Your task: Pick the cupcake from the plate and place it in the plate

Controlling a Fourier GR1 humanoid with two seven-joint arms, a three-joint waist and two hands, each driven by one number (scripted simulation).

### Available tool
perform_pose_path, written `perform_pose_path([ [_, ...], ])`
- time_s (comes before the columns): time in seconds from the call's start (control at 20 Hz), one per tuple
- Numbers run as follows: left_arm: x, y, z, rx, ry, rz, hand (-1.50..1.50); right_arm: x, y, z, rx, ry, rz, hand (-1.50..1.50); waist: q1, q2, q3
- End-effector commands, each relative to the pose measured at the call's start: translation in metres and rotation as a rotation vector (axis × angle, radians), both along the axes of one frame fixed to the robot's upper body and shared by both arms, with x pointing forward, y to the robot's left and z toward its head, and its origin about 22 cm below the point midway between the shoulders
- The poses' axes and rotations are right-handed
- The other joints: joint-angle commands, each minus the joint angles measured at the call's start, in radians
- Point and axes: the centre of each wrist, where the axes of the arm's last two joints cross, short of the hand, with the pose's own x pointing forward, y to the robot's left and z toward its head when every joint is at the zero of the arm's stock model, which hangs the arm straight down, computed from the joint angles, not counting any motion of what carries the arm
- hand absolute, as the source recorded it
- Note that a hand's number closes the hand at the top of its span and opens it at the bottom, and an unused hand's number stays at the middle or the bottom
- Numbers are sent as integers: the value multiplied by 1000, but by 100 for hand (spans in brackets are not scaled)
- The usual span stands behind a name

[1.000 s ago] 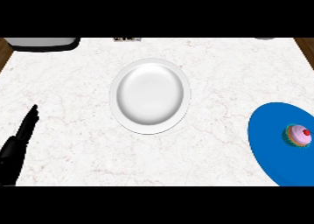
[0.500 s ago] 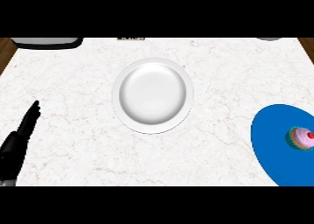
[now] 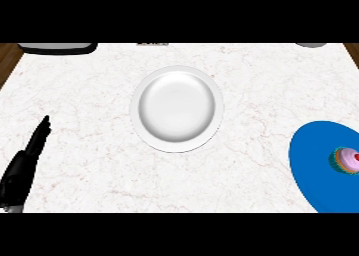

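Cupcake (image 3: 349,161) sits on blue plate (image 3: 315,165), well apart from white plate (image 3: 177,108); left hand (image 3: 23,167) straight-fingered, holding nothing.

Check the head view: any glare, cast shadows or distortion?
Head view: soft highlight on the white plate, no harsh glare; no cast shadow shows under the cupcake or left hand; round plates look stretched; the blue plate is cropped at the right edge.
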Motion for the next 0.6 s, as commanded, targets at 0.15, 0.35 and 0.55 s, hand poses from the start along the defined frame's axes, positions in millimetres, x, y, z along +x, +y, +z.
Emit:
perform_pose_path([
  [0.15,-8,-8,-2,-17,-6,3,0,24,9,-25,-165,148,117,-150,3,-1,1],
  [0.35,12,5,14,14,4,-3,0,28,-15,-43,-186,189,169,-150,1,2,2],
  [0.55,-5,-6,7,7,10,-3,0,44,-15,-41,-179,187,191,-150,-4,-2,1],
])
